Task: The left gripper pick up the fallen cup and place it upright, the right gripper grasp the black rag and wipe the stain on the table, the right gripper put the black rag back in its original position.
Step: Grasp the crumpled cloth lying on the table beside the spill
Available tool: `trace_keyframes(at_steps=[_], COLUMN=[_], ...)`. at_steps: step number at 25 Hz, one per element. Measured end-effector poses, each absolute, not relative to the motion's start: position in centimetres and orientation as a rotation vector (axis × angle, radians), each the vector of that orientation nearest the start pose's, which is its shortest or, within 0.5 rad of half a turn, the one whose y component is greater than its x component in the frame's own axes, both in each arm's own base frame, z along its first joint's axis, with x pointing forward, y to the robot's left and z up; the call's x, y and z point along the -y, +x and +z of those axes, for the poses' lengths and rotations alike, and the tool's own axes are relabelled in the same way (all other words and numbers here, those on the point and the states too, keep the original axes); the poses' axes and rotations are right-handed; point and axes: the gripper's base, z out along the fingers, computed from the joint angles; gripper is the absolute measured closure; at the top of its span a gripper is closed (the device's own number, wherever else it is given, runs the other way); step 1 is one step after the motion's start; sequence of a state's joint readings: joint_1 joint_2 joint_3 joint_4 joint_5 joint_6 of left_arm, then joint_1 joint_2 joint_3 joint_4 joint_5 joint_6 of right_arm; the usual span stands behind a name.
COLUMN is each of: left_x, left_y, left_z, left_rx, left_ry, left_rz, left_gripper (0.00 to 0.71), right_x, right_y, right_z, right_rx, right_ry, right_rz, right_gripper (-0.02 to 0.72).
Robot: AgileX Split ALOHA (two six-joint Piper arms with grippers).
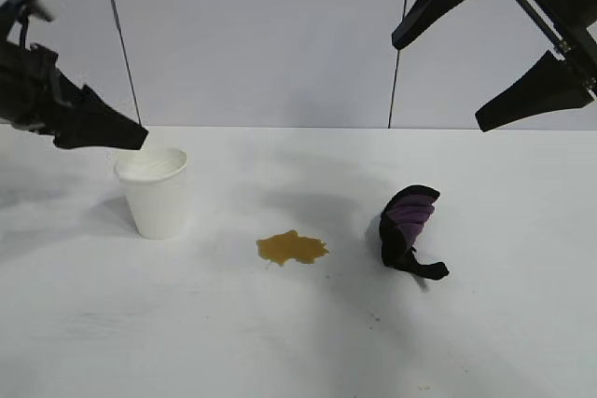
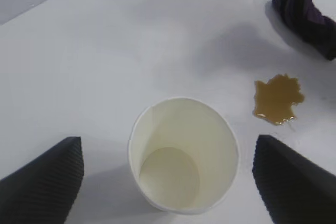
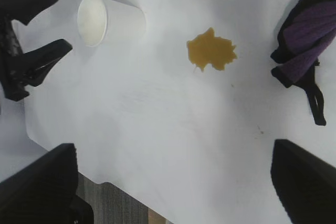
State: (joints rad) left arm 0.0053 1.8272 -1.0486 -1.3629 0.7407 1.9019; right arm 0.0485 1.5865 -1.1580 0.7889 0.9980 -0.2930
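Observation:
The white paper cup [image 1: 154, 191] stands upright on the table [image 1: 187, 323] at the left, mouth up; it also shows in the left wrist view [image 2: 184, 153] and the right wrist view [image 3: 110, 19]. My left gripper [image 1: 140, 137] is open and empty, just above and to the left of the cup's rim, its fingers [image 2: 44, 182] apart on either side of it. The amber stain [image 1: 292, 248] lies in the middle. The black rag [image 1: 409, 227] with purple folds lies right of it. My right gripper [image 1: 438, 81] is open and empty, high above the rag.
Grey wall panels stand behind the table. The table's front edge [image 3: 121, 190] shows in the right wrist view, with a gap below it.

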Motion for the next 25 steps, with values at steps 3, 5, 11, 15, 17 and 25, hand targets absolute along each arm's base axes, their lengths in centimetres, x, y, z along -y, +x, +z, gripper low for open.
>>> trace_keyframes(at_steps=[3,5,11,15,17,25], left_x=[5.7,5.6,5.3,4.8,4.5,2.6], left_y=[34.8,33.4,28.3,24.1,22.0,12.7], left_z=[22.4,25.4,33.3,37.6,38.8,40.8], left_rx=[-2.051,-2.038,-1.989,-1.963,-1.972,-2.105], left_ry=[0.895,0.867,0.678,0.496,0.45,0.349], left_rz=[-0.551,-0.528,-0.505,-0.491,-0.453,-0.223], left_gripper=[0.077,0.077,0.077,0.077,0.077,0.077], right_x=[-7.0,-7.0,-7.0,-7.0,-7.0,-7.0], right_y=[31.2,31.2,31.2,31.2,31.2,31.2], right_z=[27.4,27.4,27.4,27.4,27.4,27.4], right_rx=[-2.682,-2.682,-2.682,-2.682,-2.683,-2.682], right_ry=[0.032,0.032,0.032,0.032,0.032,0.031], right_rz=[0.947,0.947,0.947,0.947,0.947,0.947], right_gripper=[0.009,0.009,0.009,0.009,0.009,0.009])
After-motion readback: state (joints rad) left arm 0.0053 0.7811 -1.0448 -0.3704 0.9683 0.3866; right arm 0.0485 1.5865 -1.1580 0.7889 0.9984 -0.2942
